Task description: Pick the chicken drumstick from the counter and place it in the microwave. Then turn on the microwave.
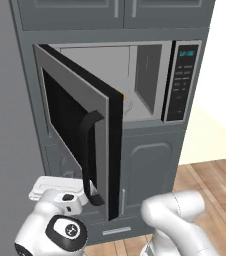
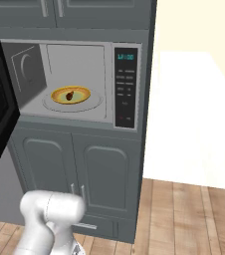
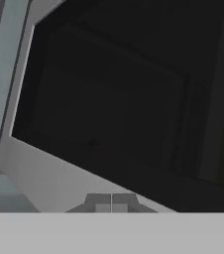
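The chicken drumstick (image 2: 70,95) sits on a yellow plate (image 2: 83,91) inside the open microwave (image 2: 92,55). The fingers (image 3: 111,207), pressed together and empty, face the half-open door (image 1: 75,131); pushing off-centre could let them slip, leaving it ajar.

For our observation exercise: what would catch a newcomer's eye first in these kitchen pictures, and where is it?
The microwave stands wide open, built into grey cabinets, its black-windowed door swung out to the left. Inside, the drumstick lies on a yellow plate on the turntable. The gripper, jaws shut and empty, points at the door's dark window from close by.
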